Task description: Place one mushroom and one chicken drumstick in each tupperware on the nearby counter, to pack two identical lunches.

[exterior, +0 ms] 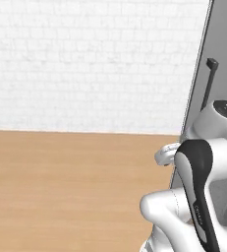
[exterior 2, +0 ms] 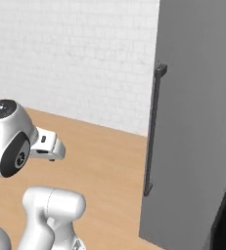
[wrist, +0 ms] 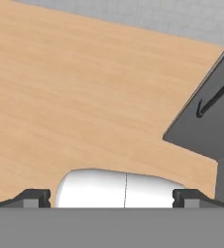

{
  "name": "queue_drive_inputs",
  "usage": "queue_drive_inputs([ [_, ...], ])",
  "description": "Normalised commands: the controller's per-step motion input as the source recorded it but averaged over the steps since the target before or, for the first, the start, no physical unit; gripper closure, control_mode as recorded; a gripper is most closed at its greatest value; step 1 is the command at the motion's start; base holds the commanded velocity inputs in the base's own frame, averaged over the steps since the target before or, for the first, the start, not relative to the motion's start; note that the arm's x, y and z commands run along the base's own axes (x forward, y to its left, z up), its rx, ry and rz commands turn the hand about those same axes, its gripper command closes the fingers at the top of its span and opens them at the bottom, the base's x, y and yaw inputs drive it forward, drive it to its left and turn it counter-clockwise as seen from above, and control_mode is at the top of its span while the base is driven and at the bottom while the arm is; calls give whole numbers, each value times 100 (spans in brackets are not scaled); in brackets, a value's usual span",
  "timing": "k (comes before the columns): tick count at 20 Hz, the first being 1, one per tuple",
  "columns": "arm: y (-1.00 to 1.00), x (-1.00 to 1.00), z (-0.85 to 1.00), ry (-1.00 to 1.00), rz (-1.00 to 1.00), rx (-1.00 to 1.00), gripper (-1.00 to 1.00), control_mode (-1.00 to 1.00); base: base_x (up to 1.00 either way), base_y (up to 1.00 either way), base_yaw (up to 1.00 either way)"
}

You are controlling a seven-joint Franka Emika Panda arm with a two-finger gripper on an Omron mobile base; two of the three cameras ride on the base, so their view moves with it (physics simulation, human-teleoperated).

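The floor [exterior: 61,187] is a smooth light-brown wooden surface with faint grain, and its long axis runs along the foot of a white brick wall [exterior: 85,59] behind it. On the floor at the right stands a tall, flat dark grey cabinet [exterior 2: 197,122] with a slim, straight dark handle [exterior 2: 152,132] running upright down its front edge. The gripper [wrist: 111,197] hangs above the bare wood just left of the cabinet, its two small dark fingertips [wrist: 33,197] spread wide apart, holding nothing and touching nothing. In the hand view the cabinet's corner and handle sit tilted at the right, over the wood.
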Motion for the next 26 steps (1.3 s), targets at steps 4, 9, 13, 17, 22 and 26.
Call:
queue_drive_inputs([
  [4, 0, 0, 0, 0, 0, 0, -100, 100, 100, 11, -10],
  [9, 0, 0, 0, 0, 0, 0, -100, 100, 100, 51, -26],
  [13, 0, 0, 0, 0, 0, 0, -100, 100, 88, 78, -43],
  [17, 0, 0, 0, 0, 0, 0, -100, 100, 63, 84, -59],
  [22, 0, 0, 0, 0, 0, 0, -100, 100, 66, 71, -65],
  [26, 0, 0, 0, 0, 0, 0, -100, 100, 69, 46, -70],
])
